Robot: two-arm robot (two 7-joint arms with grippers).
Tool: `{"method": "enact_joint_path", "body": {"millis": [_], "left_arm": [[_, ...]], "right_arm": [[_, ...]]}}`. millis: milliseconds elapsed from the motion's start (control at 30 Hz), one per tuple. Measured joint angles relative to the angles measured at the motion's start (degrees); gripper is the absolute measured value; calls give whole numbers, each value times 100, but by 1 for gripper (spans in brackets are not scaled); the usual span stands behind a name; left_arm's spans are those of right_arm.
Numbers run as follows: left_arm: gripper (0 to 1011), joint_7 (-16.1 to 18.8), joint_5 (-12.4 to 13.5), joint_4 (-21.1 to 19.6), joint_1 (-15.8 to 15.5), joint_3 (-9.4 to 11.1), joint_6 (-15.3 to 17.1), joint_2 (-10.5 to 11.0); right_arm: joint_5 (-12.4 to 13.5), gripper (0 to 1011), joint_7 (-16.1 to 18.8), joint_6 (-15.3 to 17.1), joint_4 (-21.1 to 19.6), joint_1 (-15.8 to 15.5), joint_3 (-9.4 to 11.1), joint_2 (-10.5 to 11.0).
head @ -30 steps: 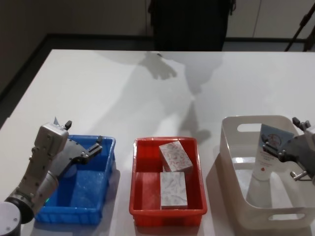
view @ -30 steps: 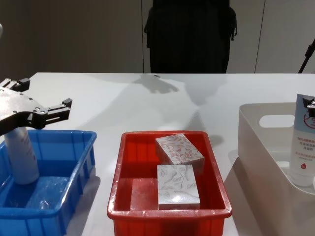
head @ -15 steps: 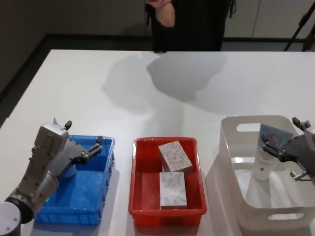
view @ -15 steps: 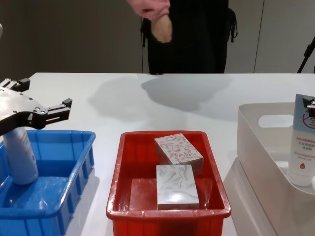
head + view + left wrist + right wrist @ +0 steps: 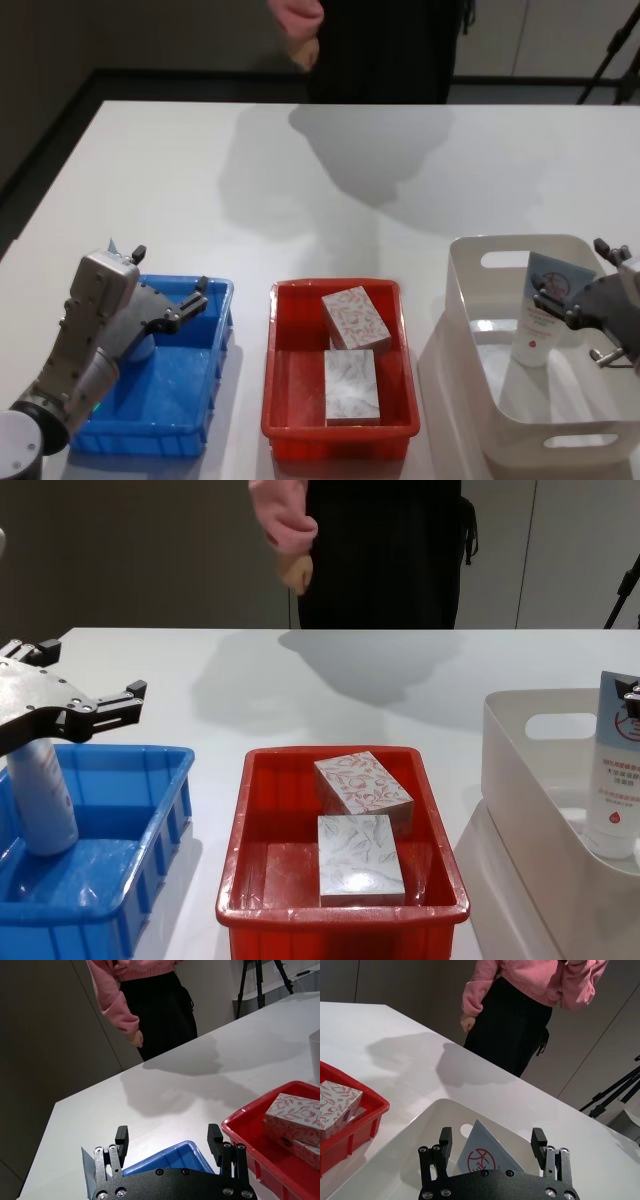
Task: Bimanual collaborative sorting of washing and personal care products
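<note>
Right claw [image 5: 590, 305] open, astride upright tube [image 5: 545, 310] in white bin [image 5: 480, 330].

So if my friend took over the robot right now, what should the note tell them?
Left gripper: open, above the blue bin, over the white bottle standing inside.
Right gripper: open, around the pale-blue tube standing cap-down in the white basket, not squeezing it.
Red bin: two patterned boxes.
Done: everything sits in a bin.
Left: probably just pull both arms back; nothing lies loose on the table.
</note>
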Motion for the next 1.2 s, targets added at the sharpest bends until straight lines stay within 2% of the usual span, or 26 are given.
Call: {"method": "enact_joint_path", "body": {"millis": [1200], "left_arm": [[1001,0,0,0,0,0,0,0]], "right_arm": [[0,1001,0,0,0,0,0,0]]}}
